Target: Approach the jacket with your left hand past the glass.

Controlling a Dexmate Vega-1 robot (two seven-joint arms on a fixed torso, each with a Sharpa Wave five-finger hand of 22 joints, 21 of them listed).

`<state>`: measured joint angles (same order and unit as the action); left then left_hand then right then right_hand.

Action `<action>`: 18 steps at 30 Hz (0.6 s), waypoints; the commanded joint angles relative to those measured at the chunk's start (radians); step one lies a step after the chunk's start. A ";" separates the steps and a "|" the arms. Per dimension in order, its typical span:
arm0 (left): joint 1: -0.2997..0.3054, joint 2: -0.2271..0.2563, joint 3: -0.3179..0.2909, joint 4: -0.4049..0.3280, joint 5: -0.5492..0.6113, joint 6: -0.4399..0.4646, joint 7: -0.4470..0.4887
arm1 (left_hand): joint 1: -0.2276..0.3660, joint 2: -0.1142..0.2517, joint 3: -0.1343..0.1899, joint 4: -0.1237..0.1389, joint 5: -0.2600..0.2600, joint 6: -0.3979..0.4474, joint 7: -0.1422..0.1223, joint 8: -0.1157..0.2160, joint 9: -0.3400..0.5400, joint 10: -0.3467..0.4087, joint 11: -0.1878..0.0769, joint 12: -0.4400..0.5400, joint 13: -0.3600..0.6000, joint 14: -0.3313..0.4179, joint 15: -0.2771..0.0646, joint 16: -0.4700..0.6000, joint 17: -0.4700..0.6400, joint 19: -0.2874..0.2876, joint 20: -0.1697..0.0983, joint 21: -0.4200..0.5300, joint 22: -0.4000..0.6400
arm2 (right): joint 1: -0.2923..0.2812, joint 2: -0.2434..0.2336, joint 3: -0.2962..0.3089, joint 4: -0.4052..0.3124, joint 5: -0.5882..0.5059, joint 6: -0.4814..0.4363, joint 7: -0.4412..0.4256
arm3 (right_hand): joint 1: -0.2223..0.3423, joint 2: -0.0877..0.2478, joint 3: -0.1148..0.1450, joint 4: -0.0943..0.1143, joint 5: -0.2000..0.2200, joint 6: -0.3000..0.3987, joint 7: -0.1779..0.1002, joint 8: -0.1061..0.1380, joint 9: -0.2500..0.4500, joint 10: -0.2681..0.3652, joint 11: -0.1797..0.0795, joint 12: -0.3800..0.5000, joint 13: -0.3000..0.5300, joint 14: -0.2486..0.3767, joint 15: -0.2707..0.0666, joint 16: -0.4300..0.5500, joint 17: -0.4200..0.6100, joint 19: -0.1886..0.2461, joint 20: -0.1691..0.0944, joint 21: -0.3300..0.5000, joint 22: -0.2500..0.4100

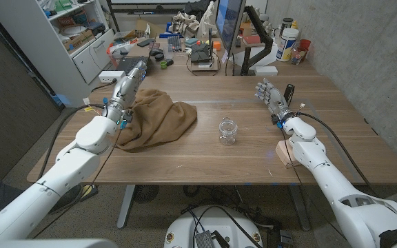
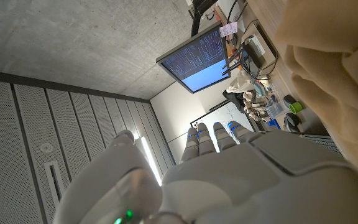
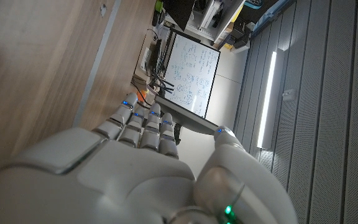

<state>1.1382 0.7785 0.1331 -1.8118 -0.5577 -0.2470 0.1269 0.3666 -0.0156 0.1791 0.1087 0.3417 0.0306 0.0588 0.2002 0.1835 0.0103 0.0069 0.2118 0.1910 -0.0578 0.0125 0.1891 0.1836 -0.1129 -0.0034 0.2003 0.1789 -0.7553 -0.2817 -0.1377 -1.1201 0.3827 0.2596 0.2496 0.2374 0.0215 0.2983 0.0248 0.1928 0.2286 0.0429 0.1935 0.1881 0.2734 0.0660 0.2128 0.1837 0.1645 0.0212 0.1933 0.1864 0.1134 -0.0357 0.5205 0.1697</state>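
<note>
Brown jacket [image 1: 158, 124] — heaped left of centre on the worktop [image 1: 253, 155]; glass [image 1: 227, 130] upright just right of it. Left hand [image 1: 129, 84] empty, fingers extended, at the jacket's far-left edge. Right hand [image 1: 270, 96] empty, fingers apart, far right. Risk: dragged fabric nudging the glass over.

— What's at the far end of the tabletop [image 1: 336, 131]?

— A monitor [image 1: 230, 21] on a black stand, with a screen showing text. Beside it to the right, a cluster of bottles and containers [image 1: 291, 40] against the concrete wall.

— And on the left?

— A white shelving unit [image 1: 81, 34] with drawers and cluttered shelves.

— Anything near the front edge?

— A small pale wooden block [image 1: 286, 154] on the right side. A black cable [image 1: 336, 141] trails across the wood there too.
</note>
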 commanded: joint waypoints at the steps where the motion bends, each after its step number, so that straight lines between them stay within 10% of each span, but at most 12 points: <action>1: 0.066 0.027 -0.063 -0.036 -0.003 0.001 0.006 | 0.009 0.005 -0.003 0.001 0.006 0.005 0.000 0.008 0.004 0.006 -0.005 0.003 0.002 0.002 0.002 0.008 0.003 0.003 0.001 0.005 0.005 | 0.022 0.017 -0.002 0.034 -0.014 0.002 0.007 | -0.005 -0.002 -0.001 -0.001 0.008 0.011 0.001 0.004 0.002 0.005 0.003 0.008 0.004 0.009 0.001 0.004 0.001 0.012 0.000 -0.007 0.005; 18: 0.178 0.035 -0.155 -0.117 0.044 0.031 0.058 | 0.011 0.006 -0.005 0.001 0.006 0.007 -0.003 0.007 0.004 0.010 -0.002 0.004 0.002 0.003 0.002 0.007 0.003 0.003 0.002 0.005 0.005 | 0.044 0.027 0.004 0.073 -0.022 0.021 0.035 | -0.006 -0.001 -0.002 -0.002 0.008 0.013 0.000 0.004 0.002 0.007 0.003 0.008 0.004 0.010 0.000 0.004 0.001 0.016 0.000 -0.013 0.005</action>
<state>1.2508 0.8089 0.0342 -1.8797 -0.5497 -0.2355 0.1510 0.3706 -0.0116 0.1791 0.1087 0.3416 0.0342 0.0551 0.2002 0.1835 0.0137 0.0034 0.2118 0.1910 -0.0578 0.0125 0.1891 0.1836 -0.1129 -0.0034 0.2003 0.1789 -0.7274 -0.2630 -0.1386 -1.0771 0.3652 0.2611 0.2645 0.2375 0.0214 0.2983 0.0248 0.1927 0.2286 0.0429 0.1935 0.1881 0.2733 0.0661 0.2128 0.1837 0.1644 0.0213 0.1933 0.1864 0.1246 -0.0359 0.5102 0.1697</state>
